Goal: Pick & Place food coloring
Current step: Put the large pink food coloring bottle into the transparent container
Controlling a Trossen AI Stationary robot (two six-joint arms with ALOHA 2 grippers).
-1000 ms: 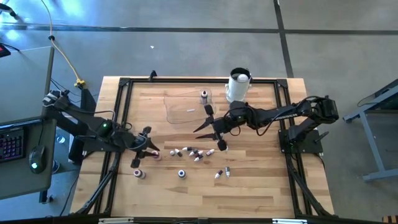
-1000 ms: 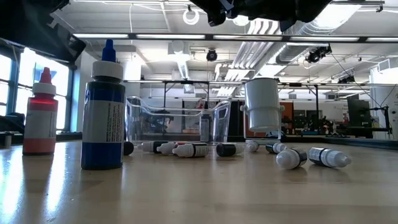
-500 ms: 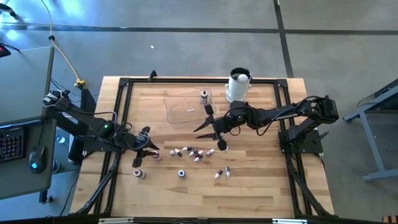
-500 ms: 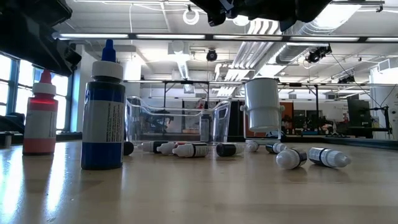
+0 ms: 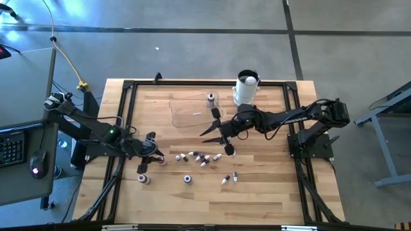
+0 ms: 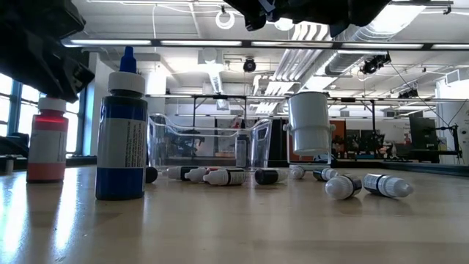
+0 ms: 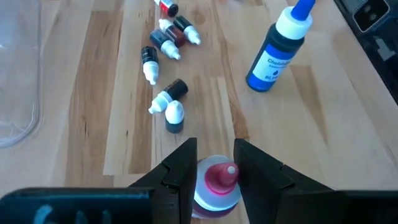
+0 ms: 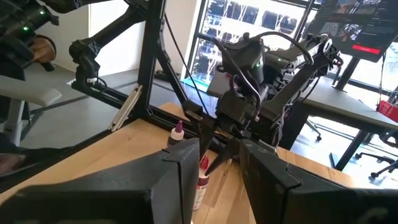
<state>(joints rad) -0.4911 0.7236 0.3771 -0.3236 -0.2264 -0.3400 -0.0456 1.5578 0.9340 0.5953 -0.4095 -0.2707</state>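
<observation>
Left gripper (image 7: 211, 171), fingers open, straddles your upright red bottle (image 7: 216, 185) near the table's left edge, its axis vertical between them, while the right gripper (image 5: 219, 136) hovers open mid-table.

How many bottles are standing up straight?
4: a red-capped bottle between the left fingers, a blue bottle near it, a purple-capped bottle, a fourth bottle inside the clear tray. The small bottles lie flat; more may be hidden.
</observation>
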